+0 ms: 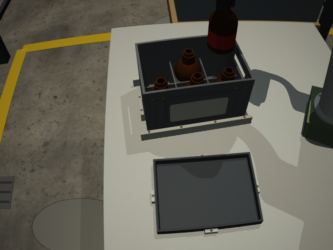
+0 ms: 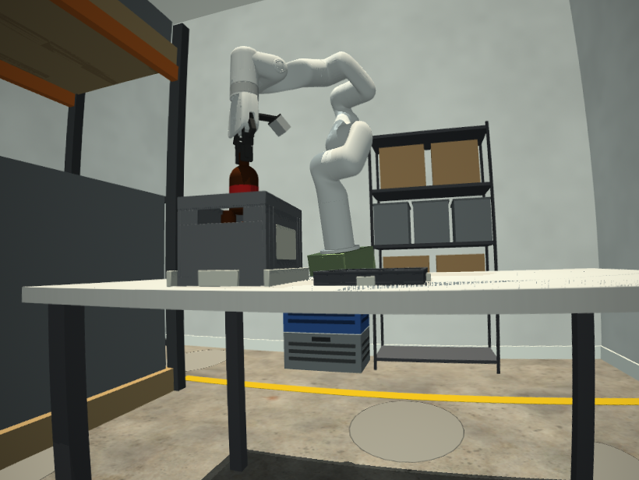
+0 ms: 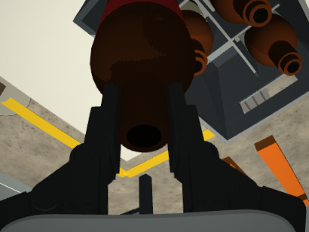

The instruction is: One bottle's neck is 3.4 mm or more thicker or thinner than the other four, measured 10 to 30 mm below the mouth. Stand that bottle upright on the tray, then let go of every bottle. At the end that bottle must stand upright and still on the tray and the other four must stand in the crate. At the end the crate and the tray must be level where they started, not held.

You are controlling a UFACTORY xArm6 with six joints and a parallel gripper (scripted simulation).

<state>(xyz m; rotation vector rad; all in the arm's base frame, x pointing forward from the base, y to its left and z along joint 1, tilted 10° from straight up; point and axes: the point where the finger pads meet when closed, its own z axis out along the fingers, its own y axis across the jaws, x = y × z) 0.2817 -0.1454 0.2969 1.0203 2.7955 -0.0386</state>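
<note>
My gripper (image 3: pixel 143 102) (image 2: pixel 243 154) is shut on the neck of a brown bottle with a red label (image 1: pixel 222 40) (image 2: pixel 243 187) (image 3: pixel 143 49). The bottle hangs upright over the back right of the grey crate (image 1: pixel 158 110) (image 2: pixel 222 248) (image 3: pixel 241 128); in the exterior view its lower part is hidden behind the crate wall. Four other brown bottles stand in the crate: one at the back middle (image 1: pixel 187 67), and three in the front row, at left (image 1: pixel 161 83), middle (image 1: pixel 197 78) and right (image 1: pixel 228 72). The dark tray (image 1: pixel 207 199) (image 2: pixel 368 275) lies flat and empty.
Pale stop strips (image 1: pixel 196 126) (image 2: pixel 218 277) edge the crate, and small blocks (image 1: pixel 211 230) (image 2: pixel 365 280) edge the tray. The arm's green base (image 1: pixel 317 126) (image 2: pixel 340 260) stands to the right. A tall rack post (image 2: pixel 177 154) rises behind the crate.
</note>
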